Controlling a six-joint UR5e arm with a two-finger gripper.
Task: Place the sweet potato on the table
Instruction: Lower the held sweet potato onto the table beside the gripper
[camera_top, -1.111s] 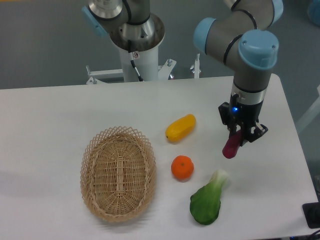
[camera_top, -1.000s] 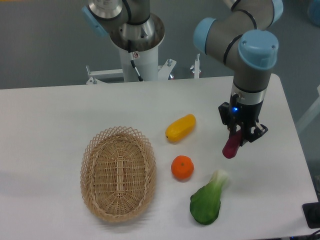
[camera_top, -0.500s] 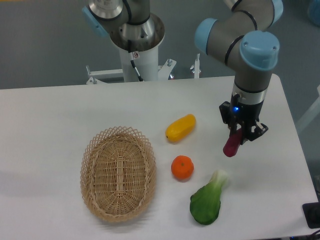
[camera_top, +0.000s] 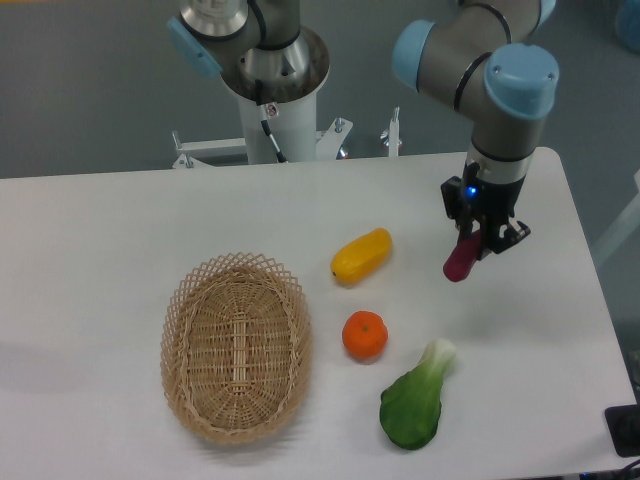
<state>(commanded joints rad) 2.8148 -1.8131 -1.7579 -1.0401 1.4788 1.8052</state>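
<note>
One sweet potato (camera_top: 460, 262) | we see fingers (camera_top: 483, 240) clamped on it | above worktop (camera_top: 120, 220), right of yellow fruit (camera_top: 361, 255)

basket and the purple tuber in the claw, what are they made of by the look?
Basket: woven wicker or rattan, tan and matte; open lattice rim and crossed strands show. Sweet potato, held in the claw: smooth, evenly magenta skin with a slight sheen, which looks more like moulded plastic than real produce, though the picture can't settle it.
</note>
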